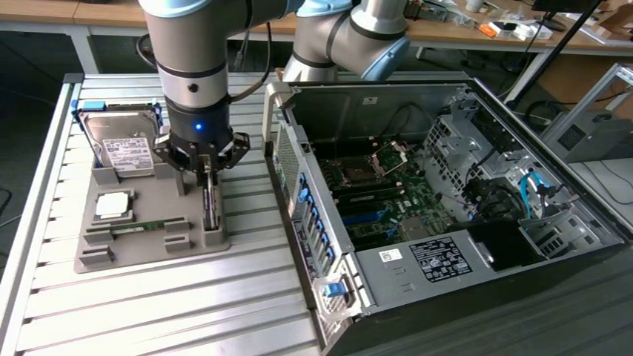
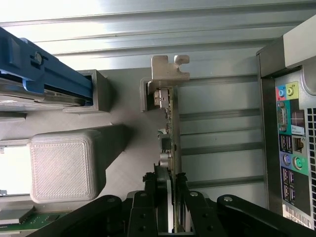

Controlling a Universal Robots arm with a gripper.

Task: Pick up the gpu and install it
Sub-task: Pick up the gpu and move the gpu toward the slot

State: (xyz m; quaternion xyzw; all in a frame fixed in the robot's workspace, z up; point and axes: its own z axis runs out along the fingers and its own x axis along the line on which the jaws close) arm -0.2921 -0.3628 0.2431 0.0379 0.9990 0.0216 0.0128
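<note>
ok so starting at the exterior view's left: slatted metal table (image 1: pixel 198 297) with a grey printed tray (image 1: pixel 148 252) sitting on it. The hard drive (image 1: pixel 124 144) stands upright at the back of the tray, with a square silver cpu (image 1: pixel 114 205) lying flat in front of it and a green memory stick (image 1: pixel 148 225) in its slot just past that

Next over, the gpu (image 1: pixel 210 208) is standing on edge in a slot along the tray's right-hand side, not lifted out. The arm comes straight down and the gripper (image 1: pixel 204 174) sits right over the card's top edge, towards its back end. In the wrist view the gripper (image 2: pixel 173 180) straddles the gpu (image 2: pixel 170 128), which is seen edge-on and runs away to its silver bracket (image 2: pixel 170 69). Honestly can't tell if it's actually clamped on the card or just sitting around it

On the exterior view's right, the open pc case (image 1: pixel 366 93) lies on its side close beside the tray, motherboard (image 1: pixel 381 193) facing up. Its rear ports (image 2: pixel 291 148) show in the wrist view too
</note>
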